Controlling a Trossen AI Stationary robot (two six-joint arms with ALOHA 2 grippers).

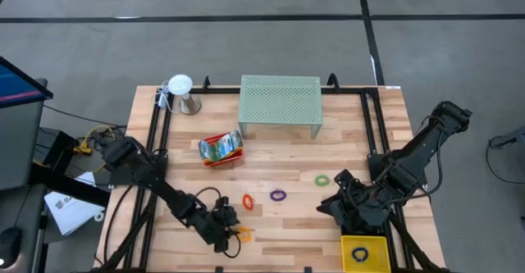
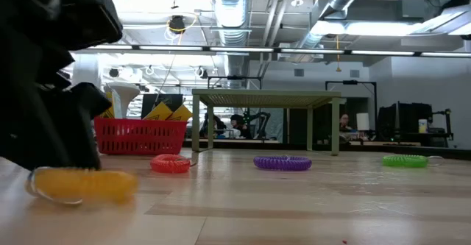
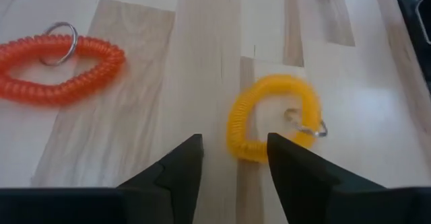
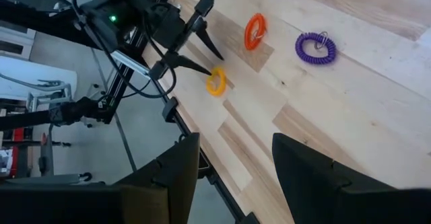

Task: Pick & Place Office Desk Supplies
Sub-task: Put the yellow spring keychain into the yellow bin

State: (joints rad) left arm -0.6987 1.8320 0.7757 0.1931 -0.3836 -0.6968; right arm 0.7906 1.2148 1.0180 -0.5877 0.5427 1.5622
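A yellow elastic loop [image 3: 273, 113] with a metal ring lies flat on the table near its front edge [image 1: 244, 234]. My left gripper [image 3: 232, 146] is open and low over it, slanting down, with the loop's nearest curve between its fingertips. An orange loop [image 3: 57, 69], a purple loop [image 1: 278, 195] and a green loop [image 1: 322, 179] lie flat farther along the table. Crayon boxes stand in a red tray [image 1: 221, 148]. My right gripper [image 4: 236, 157] hangs open and empty above the table's right side [image 1: 336, 206]. My left gripper has a fingertip [image 3: 286, 150] in front of the yellow loop's near curve [image 3: 244, 146]. It comes slanting down from the table's left side. Whether it touches the loop I cannot tell. The loop lies flat on the wood.
A mint-green mesh shelf [image 1: 280, 105] stands at the table's far middle, with a white object [image 1: 182, 93] to its left. A yellow tray [image 1: 365, 252] holding a dark loop sits at the front right corner. Black frame rails run along the table's sides.
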